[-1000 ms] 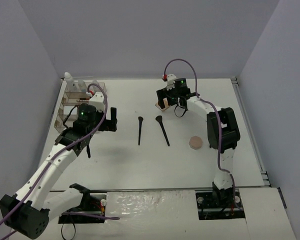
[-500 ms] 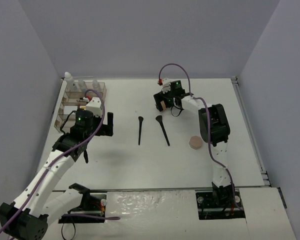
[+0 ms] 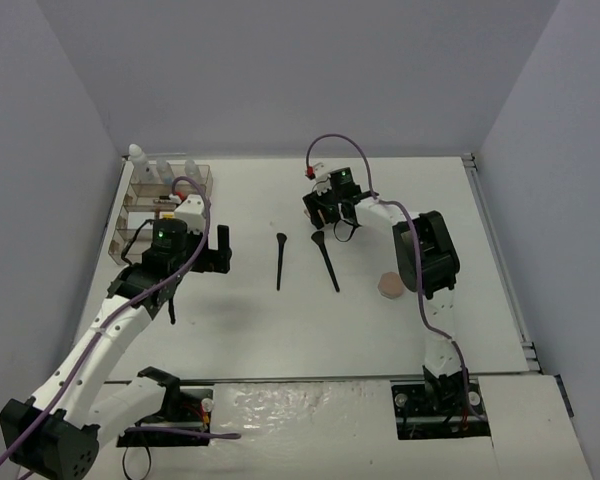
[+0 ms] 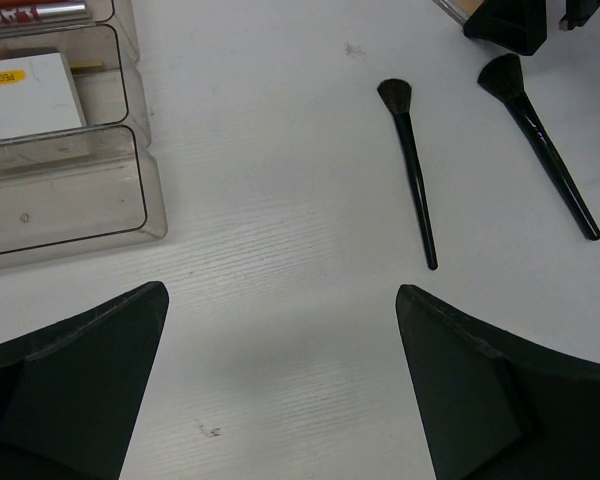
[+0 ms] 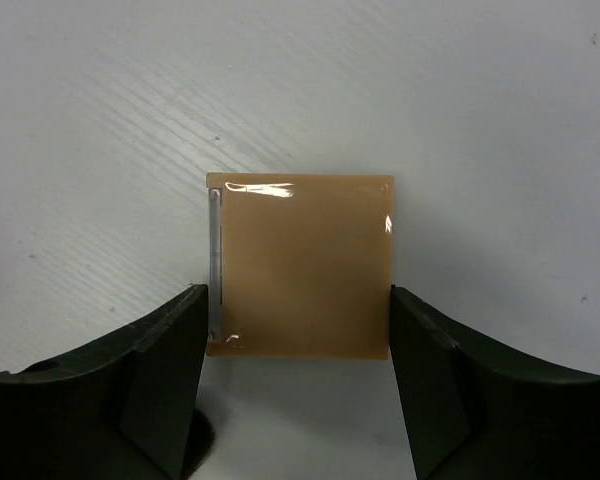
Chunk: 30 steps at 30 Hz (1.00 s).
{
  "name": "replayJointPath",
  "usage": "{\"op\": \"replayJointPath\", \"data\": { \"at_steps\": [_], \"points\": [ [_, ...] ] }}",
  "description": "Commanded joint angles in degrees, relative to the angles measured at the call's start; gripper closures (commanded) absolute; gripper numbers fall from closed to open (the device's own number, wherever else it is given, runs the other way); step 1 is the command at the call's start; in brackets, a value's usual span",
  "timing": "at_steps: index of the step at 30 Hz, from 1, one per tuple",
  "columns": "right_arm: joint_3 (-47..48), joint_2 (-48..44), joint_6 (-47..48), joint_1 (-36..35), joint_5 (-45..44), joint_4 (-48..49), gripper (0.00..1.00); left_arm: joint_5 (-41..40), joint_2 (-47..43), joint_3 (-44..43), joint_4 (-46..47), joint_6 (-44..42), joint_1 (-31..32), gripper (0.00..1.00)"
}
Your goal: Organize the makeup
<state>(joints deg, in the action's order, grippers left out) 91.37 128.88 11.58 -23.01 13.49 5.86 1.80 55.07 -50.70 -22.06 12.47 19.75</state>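
My right gripper [image 3: 321, 207] is shut on a tan square compact [image 5: 300, 265]. Its fingers [image 5: 170, 370] press both side edges, low over the far middle of the table. Two black brushes [image 3: 280, 262] [image 3: 326, 260] lie side by side at mid-table. They also show in the left wrist view [image 4: 415, 185] [image 4: 540, 140]. A pink round compact [image 3: 390, 285] lies to their right. My left gripper [image 3: 198, 262] [image 4: 280, 380] is open and empty over bare table, just right of the organizer.
The clear tiered organizer [image 3: 130, 225] stands at the far left with small bottles [image 3: 165, 172] at its back. The left wrist view shows a white pad [image 4: 30, 95] and a red tube [image 4: 30, 12] in it, with its front compartment [image 4: 70, 200] bare.
My right gripper moved left and toward me, coming down around the tan compact. My left arm shifted slightly toward me. The brushes and pink compact stayed put.
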Motion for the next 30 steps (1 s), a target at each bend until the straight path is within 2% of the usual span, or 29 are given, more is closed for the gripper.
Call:
{"op": "replayJointPath", "data": {
  "at_steps": [1,5,8,12,19,24,30],
  "points": [
    [-0.7,-1.5,1.0,-2.6,-4.0,-5.7,0.69,1.5,0.0,-2.0,3.2,1.3,-0.4,0.03],
    [0.3,-4.0,-0.1,-3.0,-1.8,-5.6,0.88,2.2,-0.1,-2.0,3.7,3.2,-0.4,0.03],
    [-1.1,-7.8,-0.5,-4.1,2.6,-4.5,0.94,3.2,-0.2,-1.9,4.5,6.4,-0.4,0.03],
    [-8.2,-19.2,-1.1,-8.8,4.1,0.8,0.95,5.9,-0.7,-2.2,4.9,9.7,-0.4,0.03],
    [-26.2,-39.1,-6.0,-16.8,7.2,14.0,0.93,11.5,-1.8,-4.3,6.2,17.9,-0.2,0.03],
    [-31.0,-46.7,-7.1,-23.0,7.2,17.9,0.92,18.1,-1.7,-6.2,8.2,23.6,-0.1,0.03],
    [-34.5,-52.2,-8.4,-26.1,7.2,21.3,0.91,22.4,-2.3,-6.6,11.1,27.8,0.0,0.05]
  ]
}}
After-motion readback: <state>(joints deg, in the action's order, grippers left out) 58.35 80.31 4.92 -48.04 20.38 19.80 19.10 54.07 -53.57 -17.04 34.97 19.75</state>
